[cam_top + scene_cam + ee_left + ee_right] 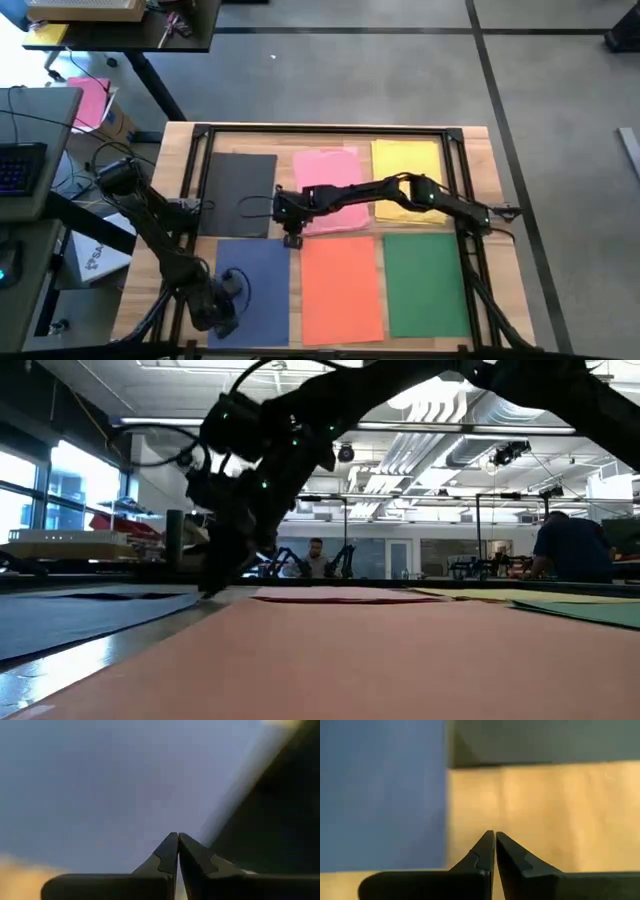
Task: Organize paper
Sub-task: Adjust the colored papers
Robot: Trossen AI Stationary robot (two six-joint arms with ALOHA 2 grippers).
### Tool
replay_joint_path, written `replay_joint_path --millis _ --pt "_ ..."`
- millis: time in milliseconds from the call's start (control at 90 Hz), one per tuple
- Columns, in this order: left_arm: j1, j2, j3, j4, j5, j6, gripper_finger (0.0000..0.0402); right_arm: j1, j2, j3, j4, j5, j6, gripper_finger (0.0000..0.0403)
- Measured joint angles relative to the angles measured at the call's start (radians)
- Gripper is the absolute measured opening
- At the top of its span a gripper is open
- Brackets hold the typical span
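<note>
Six sheets of paper lie flat on the wooden table: dark grey [238, 195], pink [330, 165] and yellow [408, 165] in the far row, blue [262, 300], orange [342, 290] and green [425, 285] in the near row. My left gripper [233, 283] is shut, low over the blue sheet [90, 790]. My right gripper [291, 240] reaches in from the right across the pink sheet. It is shut, with its tips [495, 834] over the bare wood strip [540, 805] between the blue sheet [380, 795] and the dark grey sheet [540, 742]. My left gripper points its shut fingertips [170, 845] down at the blue sheet from very close; I cannot tell whether they touch it. My right gripper holds its shut fingertips [210, 590] down at table height on the bare wood; whether they touch the wood, I cannot tell.
Black frame rails [320, 130] run along the table's far edge and sides. A desk with a keyboard [20, 165] stands to the left, and a bright pink sheet with a cardboard box [92, 100] lies beyond it. People [570, 545] are in the room behind.
</note>
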Motion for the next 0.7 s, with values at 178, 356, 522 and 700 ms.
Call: replay_joint_path --millis 178,356,522,700 --pt "0.034 0.081 -0.001 0.195 0.075 0.086 0.0 0.017 -0.003 -0.034 0.061 0.01 0.036 0.0" --pt "0.057 0.213 0.053 0.21 0.183 0.205 0.0 0.023 -0.002 -0.034 0.071 0.01 0.041 0.0" --pt "0.062 0.304 0.128 0.218 0.2 0.285 0.0 0.023 0.0 -0.035 0.078 0.012 0.047 0.0" --pt "0.059 0.371 0.138 0.209 0.239 0.279 0.0 0.023 0.002 -0.036 0.096 0.011 0.057 0.0"
